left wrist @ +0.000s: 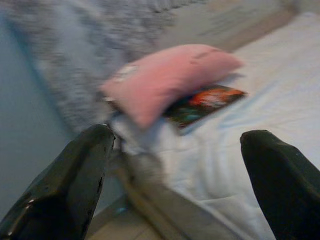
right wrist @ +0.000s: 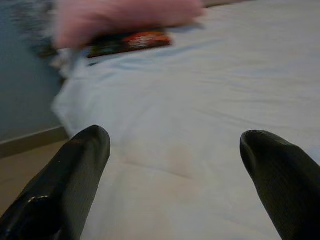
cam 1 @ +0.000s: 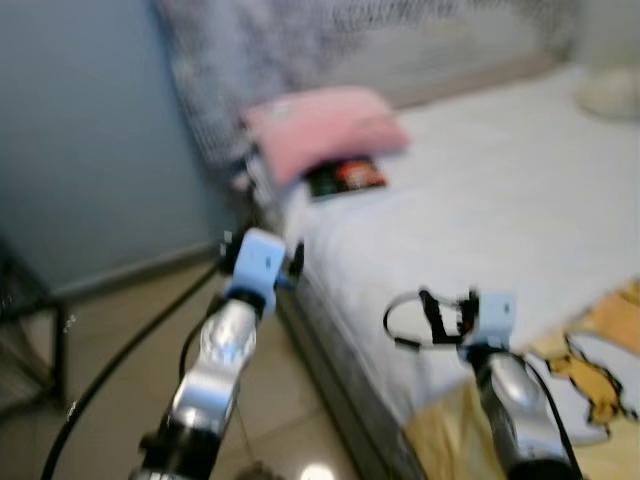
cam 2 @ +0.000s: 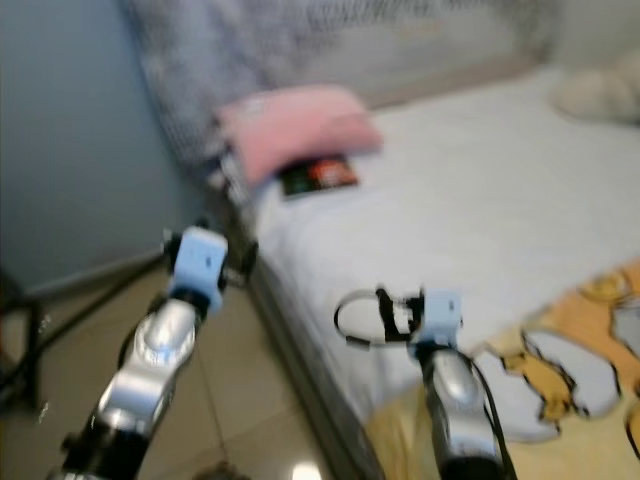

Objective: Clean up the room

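A pink pillow (cam 1: pixel 320 130) lies at the head of the white bed (cam 1: pixel 490 210), partly covering a dark book with a red and orange cover (cam 1: pixel 346 178). A yellow blanket with cartoon prints (cam 1: pixel 600 385) is bunched at the bed's near right corner. My left gripper (left wrist: pixel 175 142) is open, raised over the floor beside the bed and pointing at the pillow. Over the bed's near edge my right gripper (right wrist: pixel 175 137) is open too, with bare sheet between its fingers (right wrist: pixel 75 170). All views are blurred.
A grey patterned headboard (cam 1: pixel 300 40) stands behind the pillow, with a blue wall (cam 1: pixel 90 130) to its left. A black stand (cam 1: pixel 30 310) is on the tiled floor at left, and a black cable runs through the air from my left gripper. A white soft thing (cam 1: pixel 610 92) lies at the bed's far right.
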Tool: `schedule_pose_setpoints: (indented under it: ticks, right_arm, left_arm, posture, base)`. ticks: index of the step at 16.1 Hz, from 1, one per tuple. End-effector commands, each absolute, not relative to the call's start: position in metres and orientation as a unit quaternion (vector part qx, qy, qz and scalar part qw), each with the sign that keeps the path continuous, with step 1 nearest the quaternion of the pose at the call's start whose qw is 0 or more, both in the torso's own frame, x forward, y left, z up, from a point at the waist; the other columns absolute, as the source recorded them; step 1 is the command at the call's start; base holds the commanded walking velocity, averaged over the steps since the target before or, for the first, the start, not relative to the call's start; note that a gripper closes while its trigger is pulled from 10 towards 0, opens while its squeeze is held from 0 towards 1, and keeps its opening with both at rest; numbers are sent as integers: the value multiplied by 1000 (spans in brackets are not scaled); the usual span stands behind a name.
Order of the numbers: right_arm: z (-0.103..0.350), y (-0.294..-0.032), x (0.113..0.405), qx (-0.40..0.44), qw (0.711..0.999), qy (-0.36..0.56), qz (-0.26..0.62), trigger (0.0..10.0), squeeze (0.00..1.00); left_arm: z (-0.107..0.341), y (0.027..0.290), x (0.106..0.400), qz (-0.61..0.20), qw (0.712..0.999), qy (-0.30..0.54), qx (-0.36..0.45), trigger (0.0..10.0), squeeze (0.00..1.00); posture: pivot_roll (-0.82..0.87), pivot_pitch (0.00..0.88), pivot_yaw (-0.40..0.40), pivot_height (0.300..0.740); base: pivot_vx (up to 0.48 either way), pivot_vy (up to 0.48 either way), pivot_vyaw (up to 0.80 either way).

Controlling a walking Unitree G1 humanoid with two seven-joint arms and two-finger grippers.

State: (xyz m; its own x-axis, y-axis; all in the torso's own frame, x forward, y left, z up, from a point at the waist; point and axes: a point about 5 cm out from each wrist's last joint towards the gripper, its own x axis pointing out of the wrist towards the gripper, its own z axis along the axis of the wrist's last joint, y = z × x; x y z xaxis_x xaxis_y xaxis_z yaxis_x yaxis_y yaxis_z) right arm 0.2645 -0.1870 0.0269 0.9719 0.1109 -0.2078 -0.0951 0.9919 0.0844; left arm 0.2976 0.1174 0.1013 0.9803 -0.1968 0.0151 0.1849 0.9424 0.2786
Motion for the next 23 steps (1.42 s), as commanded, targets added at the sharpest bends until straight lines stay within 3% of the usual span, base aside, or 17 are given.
schedule_pose_setpoints:
  ticks: [1, 3, 13, 18, 20, 23]
  right_arm:
    - [28, -179, 268, 49, 990, 108, 72, 10000, 0]
    - [26, -175, 268, 52, 988, 114, 87, 10000, 0]
    - [38, -178, 280, 43, 993, 82, 76, 10000, 0]
    - [41, -179, 285, 36, 996, 74, 43, 10000, 0]
    - [38, -179, 285, 29, 996, 80, 40, 10000, 0]
    - [39, -177, 287, 31, 996, 79, 39, 10000, 0]
  left_arm:
    - [102, 125, 299, -83, 985, -20, 150, 10000, 0]
    - [105, 123, 299, -83, 987, -30, 136, 10000, 0]
    - [103, 140, 304, -28, 996, -15, 87, 10000, 0]
    - [108, 156, 323, -50, 994, -12, 91, 10000, 0]
    - [111, 161, 326, -43, 994, -19, 96, 10000, 0]
    - [109, 158, 326, -52, 994, -22, 90, 10000, 0]
  posture:
    - [103, 0, -5, 740]
    - [109, 0, -10, 740]
    - [121, 0, -27, 740]
    - [116, 0, -27, 740]
    - [119, 0, -28, 740]
    - [124, 0, -31, 740]
  base:
    - [0, 0, 631]
    - [0, 0, 631]
    - [442, 0, 539]
    - [451, 0, 0]
    - [456, 0, -800]
    - [456, 0, -267]
